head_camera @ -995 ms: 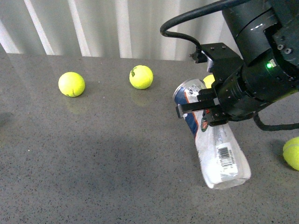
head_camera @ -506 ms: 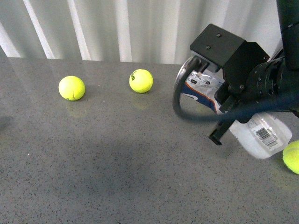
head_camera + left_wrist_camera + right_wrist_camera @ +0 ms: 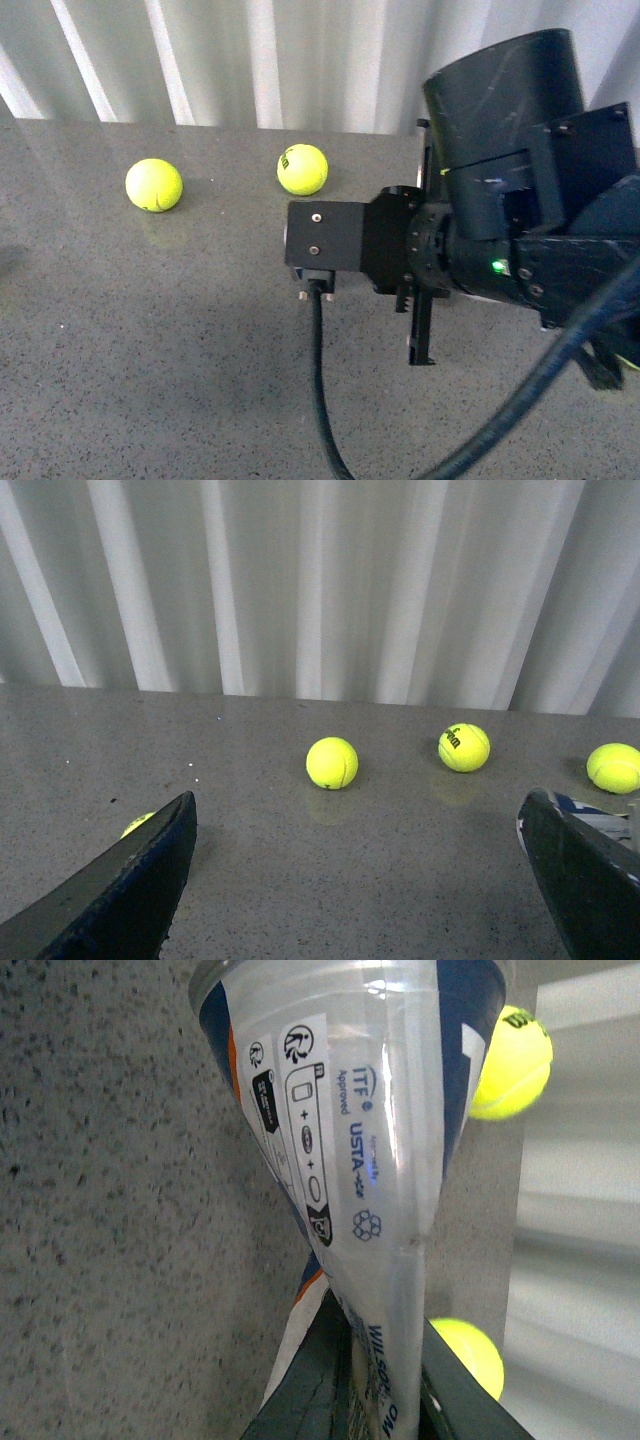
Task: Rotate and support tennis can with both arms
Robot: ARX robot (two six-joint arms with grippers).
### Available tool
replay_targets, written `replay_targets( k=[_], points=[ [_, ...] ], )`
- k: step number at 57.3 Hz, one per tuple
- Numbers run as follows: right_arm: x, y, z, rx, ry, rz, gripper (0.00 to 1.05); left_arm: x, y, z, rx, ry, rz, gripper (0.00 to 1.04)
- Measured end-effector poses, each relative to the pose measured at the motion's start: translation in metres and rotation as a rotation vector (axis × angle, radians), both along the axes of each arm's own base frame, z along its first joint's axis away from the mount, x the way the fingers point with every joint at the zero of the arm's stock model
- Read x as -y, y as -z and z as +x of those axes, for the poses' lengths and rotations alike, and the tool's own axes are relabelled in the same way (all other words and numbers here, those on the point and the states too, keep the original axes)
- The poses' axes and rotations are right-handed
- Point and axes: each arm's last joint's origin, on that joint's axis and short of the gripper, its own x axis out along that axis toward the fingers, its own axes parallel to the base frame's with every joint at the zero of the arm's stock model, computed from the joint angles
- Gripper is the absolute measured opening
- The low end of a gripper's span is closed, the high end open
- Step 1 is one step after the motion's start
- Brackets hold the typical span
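Right arm (image 3: pixel 505 215) now across the front view, hand (image 3: pixel 388 1385) tight around clear, blue-and-white-labelled tennis can (image 3: pixel 372 1110).

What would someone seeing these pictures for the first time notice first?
The black right arm fills the right half of the front view, its cable trailing down. In the right wrist view the right claw grips the clear tennis can by its labelled body. Left of the arm, one tennis ball and a second ball lie on the grey table.
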Motion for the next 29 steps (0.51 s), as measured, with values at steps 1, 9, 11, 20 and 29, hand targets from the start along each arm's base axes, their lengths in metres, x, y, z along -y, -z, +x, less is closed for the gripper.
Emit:
replay_targets(
  k=[1, 9, 11, 20, 29],
  points=[
    [-0.002, 0.001, 0.002, -0.001, -0.004, 0.0, 0.05, 0.0, 0.0, 0.0, 0.0, 0.0, 0.0, 0.98],
    [-0.021, 0.008, 0.014, -0.022, -0.026, 0.004, 0.05, 0.0, 0.0, 0.0, 0.0, 0.0, 0.0, 0.98],
    [-0.025, 0.01, 0.017, -0.025, -0.03, 0.004, 0.05, 0.0, 0.0, 0.0, 0.0, 0.0, 0.0, 0.98],
    [-0.043, 0.016, 0.03, -0.035, -0.041, 0.024, 0.05, 0.0, 0.0, 0.0, 0.0, 0.0, 0.0, 0.98],
    [-0.062, 0.015, 0.035, -0.039, -0.065, 0.069, 0.05, 0.0, 0.0, 0.0, 0.0, 0.0, 0.0, 0.98]
  ],
)
